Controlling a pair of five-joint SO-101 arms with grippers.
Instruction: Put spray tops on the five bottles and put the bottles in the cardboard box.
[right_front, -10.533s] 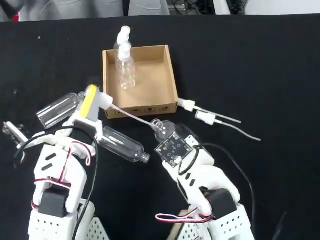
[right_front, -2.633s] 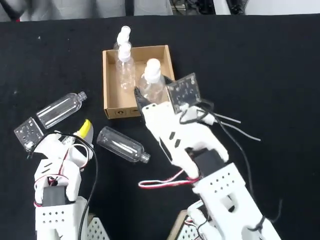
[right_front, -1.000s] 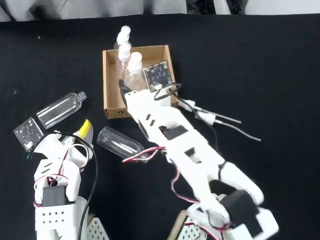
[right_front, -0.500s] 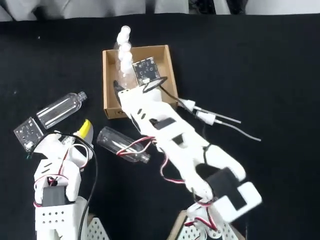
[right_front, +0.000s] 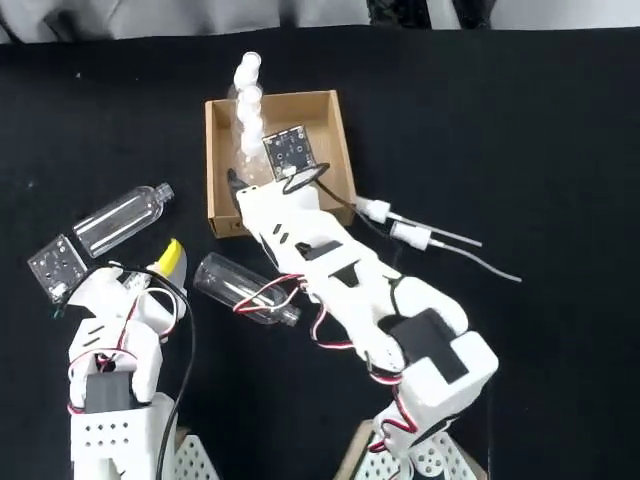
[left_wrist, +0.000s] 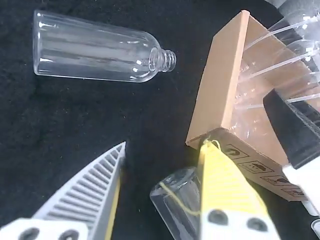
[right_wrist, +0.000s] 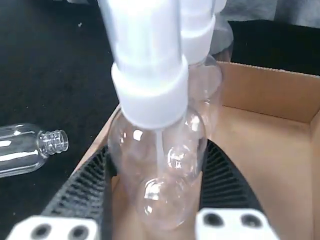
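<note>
In the right wrist view my right gripper is shut on a clear bottle with a white spray top, held upright inside the cardboard box near its side wall. From above, this bottle stands in line with two other capped bottles at the box's far left. Two uncapped bottles lie on the table: one to the left, one in front of the box. My left gripper is open over the cloth between these two bottles, beside the box corner.
Two loose spray tops with long tubes lie just right of the box. The table is covered in black cloth. The right arm's body stretches over the table from the front edge to the box.
The right arm has carried the capped bottle into the box, up against the other capped bottles. The left arm has come down and opened its gripper.
</note>
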